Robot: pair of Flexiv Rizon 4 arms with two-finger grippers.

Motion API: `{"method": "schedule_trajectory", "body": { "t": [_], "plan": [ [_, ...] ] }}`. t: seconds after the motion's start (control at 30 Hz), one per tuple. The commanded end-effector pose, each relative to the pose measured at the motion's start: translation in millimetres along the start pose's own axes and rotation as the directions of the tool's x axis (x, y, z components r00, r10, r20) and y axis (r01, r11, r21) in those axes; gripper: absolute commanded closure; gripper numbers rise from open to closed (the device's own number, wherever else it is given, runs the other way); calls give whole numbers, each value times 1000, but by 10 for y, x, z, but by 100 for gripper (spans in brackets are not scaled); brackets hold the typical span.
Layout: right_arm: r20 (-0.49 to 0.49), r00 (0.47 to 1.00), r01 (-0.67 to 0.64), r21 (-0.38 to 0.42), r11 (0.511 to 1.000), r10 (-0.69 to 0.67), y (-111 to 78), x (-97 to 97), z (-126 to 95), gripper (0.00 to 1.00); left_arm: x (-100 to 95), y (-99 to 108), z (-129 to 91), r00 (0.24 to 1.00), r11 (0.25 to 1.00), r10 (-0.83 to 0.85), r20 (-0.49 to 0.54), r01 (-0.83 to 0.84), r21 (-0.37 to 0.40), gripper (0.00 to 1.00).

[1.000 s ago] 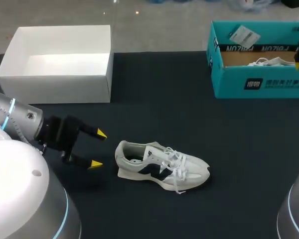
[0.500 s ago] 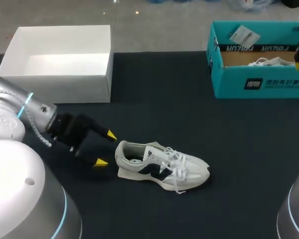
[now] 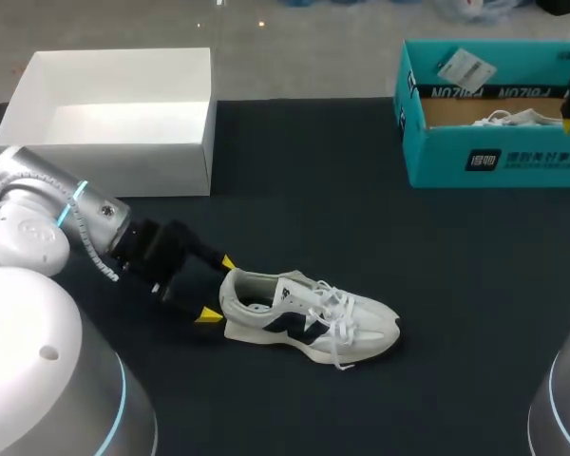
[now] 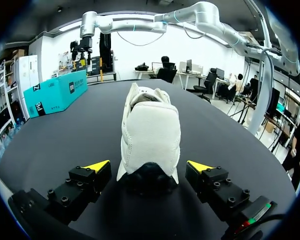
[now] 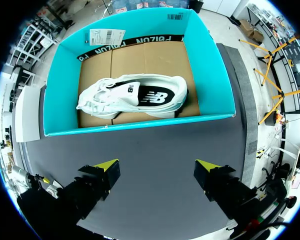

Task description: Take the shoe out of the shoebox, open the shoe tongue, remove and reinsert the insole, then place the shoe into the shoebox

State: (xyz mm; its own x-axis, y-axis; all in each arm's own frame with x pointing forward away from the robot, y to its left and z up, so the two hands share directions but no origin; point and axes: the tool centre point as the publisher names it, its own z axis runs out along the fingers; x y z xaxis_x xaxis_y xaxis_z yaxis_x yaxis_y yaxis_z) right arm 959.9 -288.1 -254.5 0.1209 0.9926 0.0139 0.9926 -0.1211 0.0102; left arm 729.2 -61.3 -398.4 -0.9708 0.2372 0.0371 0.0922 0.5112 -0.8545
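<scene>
Two sneakers, two boxes and two arms on a dark tabletop [image 3: 408, 247].

Item 1: white sneaker [image 3: 304, 318] with a navy side mark. It stands upright on its sole near the middle of the tabletop, outside any box, well apart from both of them. The heel faces my left side and the toe my right. Its white laces [image 3: 337, 309] lie loose over the tongue.

Item 2: left end effector [image 3: 217, 288], on the left arm [image 3: 47, 214], low over the tabletop. Its fingers are spread apart, one yellow tip on either side of the sneaker's heel. In the left wrist view the heel sits between the tips with a gap on each side, so nothing is clamped.

Item 3: teal shoebox [image 3: 494, 157], lid off, at the far right corner of the tabletop. It holds a second sneaker [image 5: 135, 96], white with a dark side panel, standing on its sole on the box's brown cardboard floor. A paper tag [image 5: 106, 36] leans in one far corner of the box.

Item 4: right end effector [image 5: 157, 164], hanging above the teal shoebox and looking down into it. Its fingers are wide apart and hold nothing.

Item 5: white box [image 3: 114, 152], open-topped, at the far left of the tabletop, behind the left arm.
</scene>
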Motion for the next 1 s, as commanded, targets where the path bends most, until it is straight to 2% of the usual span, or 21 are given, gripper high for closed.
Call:
{"method": "schedule_trajectory", "body": {
  "t": [0.03,0.47,1.0],
  "plan": [
    [-1,1000,0,-2,1000,0,-7,0,2,0,-3,13,57,1000,1000,-18,-12,18,-9,0],
    [-1,1000,0,-2,1000,0,-7,0,2,0,-22,1,219,1000,999,-28,-11,28,-22,0],
    [-1,1000,0,-2,1000,0,-7,0,2,0,48,-14,465,999,999,-10,-48,8,-52,0]
  ]
}}
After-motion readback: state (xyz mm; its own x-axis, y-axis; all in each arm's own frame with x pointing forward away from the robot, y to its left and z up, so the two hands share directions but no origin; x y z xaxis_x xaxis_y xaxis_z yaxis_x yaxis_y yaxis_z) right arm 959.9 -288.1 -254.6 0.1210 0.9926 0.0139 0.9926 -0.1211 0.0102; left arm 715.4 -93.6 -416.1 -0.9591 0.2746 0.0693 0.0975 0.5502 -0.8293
